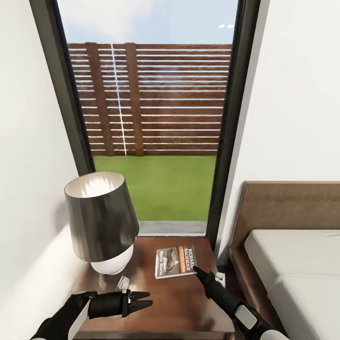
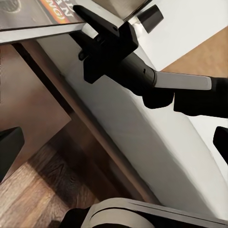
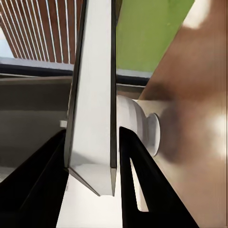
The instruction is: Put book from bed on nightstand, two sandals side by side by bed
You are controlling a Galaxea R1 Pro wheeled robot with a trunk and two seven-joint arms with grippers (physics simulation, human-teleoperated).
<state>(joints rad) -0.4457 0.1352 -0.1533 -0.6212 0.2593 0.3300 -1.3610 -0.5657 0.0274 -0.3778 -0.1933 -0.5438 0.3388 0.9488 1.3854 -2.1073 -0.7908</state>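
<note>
The book (image 1: 175, 261) is held level above the nightstand (image 1: 179, 307), cover up, to the right of the lamp. My right gripper (image 1: 198, 271) is at the book's near right corner. In the right wrist view the book (image 3: 92, 95) stands edge-on between the two black fingers (image 3: 142, 180), which press on both its faces, so the right gripper (image 3: 92, 135) is shut on it. My left gripper (image 1: 141, 300) hovers open over the nightstand's front left part, holding nothing. The left wrist view shows the right gripper (image 2: 104, 42) on the book (image 2: 38, 14). The sandals are out of view.
A dark-shaded lamp (image 1: 101, 222) with a white base stands on the nightstand's left half. The bed (image 1: 293, 269) and its headboard (image 1: 288, 208) are at the right. A tall black-framed window (image 1: 156, 118) is behind, and a white wall is close on the left.
</note>
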